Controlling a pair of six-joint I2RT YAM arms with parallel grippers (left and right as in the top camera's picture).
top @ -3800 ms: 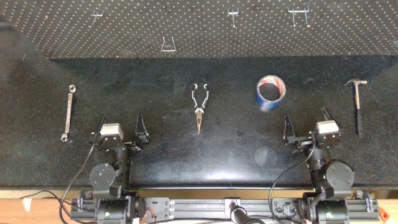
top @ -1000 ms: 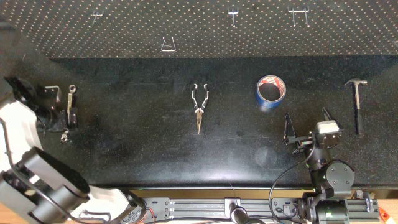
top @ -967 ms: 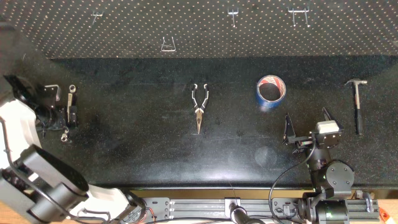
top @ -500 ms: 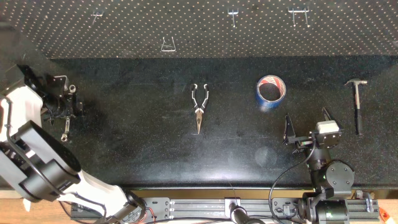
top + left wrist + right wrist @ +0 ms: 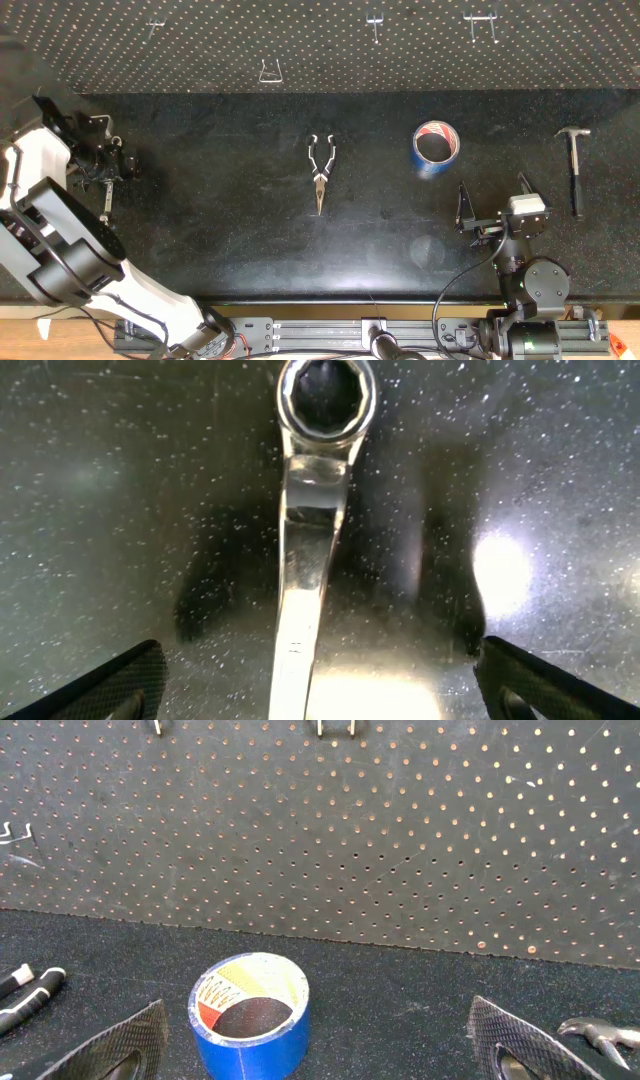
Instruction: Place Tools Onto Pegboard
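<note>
A silver wrench (image 5: 106,202) lies at the far left of the black table, its length running toward the pegboard. My left gripper (image 5: 104,160) hangs low over it, open. In the left wrist view the wrench (image 5: 310,560) runs between the two fingers with its ring end ahead, and neither finger (image 5: 125,680) touches it. My right gripper (image 5: 491,204) stands open near the front right, holding nothing. The pegboard (image 5: 320,40) rises along the back with hooks (image 5: 270,72) on it.
Pliers (image 5: 320,170) lie mid-table. A blue tape roll (image 5: 436,147) stands right of them, ahead and to the left of my right gripper (image 5: 320,1050) in the right wrist view, where the tape roll (image 5: 250,1015) sits before the pegboard. A hammer (image 5: 575,170) lies at far right.
The left arm swung from its parked spot out to the far left and, over the last second, shifted along the wrench toward the pegboard. The right arm has stayed still.
</note>
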